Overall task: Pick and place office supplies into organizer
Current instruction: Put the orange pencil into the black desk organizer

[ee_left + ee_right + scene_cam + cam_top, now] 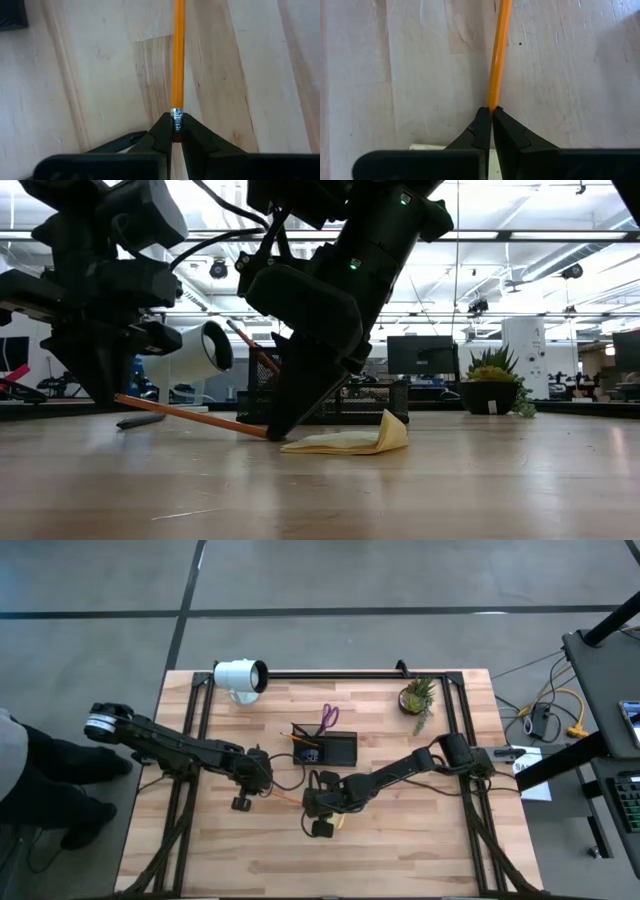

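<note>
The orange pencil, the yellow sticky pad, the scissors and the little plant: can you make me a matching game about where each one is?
Things:
1. orange pencil
2. yellow sticky-note pad
3. purple-handled scissors
4. potted plant

Places:
A. standing in the organizer
B. near the table's far right corner
C. pinched at both ends by the left gripper and the right gripper
D. lying on the table beside the right gripper, one edge curled up

Pairs: 1-C, 2-D, 3-A, 4-B
</note>
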Motion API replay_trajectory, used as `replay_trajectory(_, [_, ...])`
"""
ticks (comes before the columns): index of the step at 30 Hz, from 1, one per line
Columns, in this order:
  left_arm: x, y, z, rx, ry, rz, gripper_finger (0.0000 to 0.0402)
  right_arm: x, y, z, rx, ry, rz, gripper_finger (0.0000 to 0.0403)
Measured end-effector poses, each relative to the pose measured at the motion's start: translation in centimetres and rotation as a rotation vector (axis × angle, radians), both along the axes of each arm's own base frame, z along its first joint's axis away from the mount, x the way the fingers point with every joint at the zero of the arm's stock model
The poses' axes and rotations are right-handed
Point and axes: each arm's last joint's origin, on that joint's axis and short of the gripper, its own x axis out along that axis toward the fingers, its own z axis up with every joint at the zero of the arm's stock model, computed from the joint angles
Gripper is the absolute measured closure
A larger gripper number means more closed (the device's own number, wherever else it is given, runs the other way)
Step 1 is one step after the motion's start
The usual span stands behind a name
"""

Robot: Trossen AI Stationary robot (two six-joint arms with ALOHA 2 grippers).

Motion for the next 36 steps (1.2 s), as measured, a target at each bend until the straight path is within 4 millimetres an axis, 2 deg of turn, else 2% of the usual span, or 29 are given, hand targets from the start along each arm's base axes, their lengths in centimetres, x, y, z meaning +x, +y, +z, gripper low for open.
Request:
replay_trajectory(8, [0.2,0.2,1.0,0.082,0.017,-0.009,0.0395,-0.4,-0.1,0.5,-0.024,0.027,-0.018,0.0394])
replay_trajectory(13, [0.5,0.6,3.4,0.247,0.055,-0.011,0.0395,-1.6,-0.4,1.2,-0.134,0.073,-0.173,0.0394])
replay_trajectory(18, [0.9,1.1,7.3,0.467,0.095,-0.027,0.0396,-2.7,-0.4,2.2,-0.218,0.077,-0.307,0.0394])
replay_trajectory(23, [1.1,1.6,11.9,0.659,0.092,-0.066,0.0396,-3.2,0.2,3.0,-0.224,0.051,-0.348,0.0394])
replay_trajectory(29, [1.5,3.6,16.1,0.927,0.149,-0.109,0.0396,-3.9,0.6,3.0,-0.250,0.062,-0.417,0.0394])
replay_trajectory(32, [2.3,4.9,16.7,0.995,0.214,-0.146,0.0397,-4.0,0.7,3.0,-0.248,0.063,-0.424,0.0394])
replay_trajectory(36, [3.7,6.3,15.5,1.027,0.338,-0.255,0.0397,-3.9,0.6,3.0,-0.247,0.061,-0.426,0.0394])
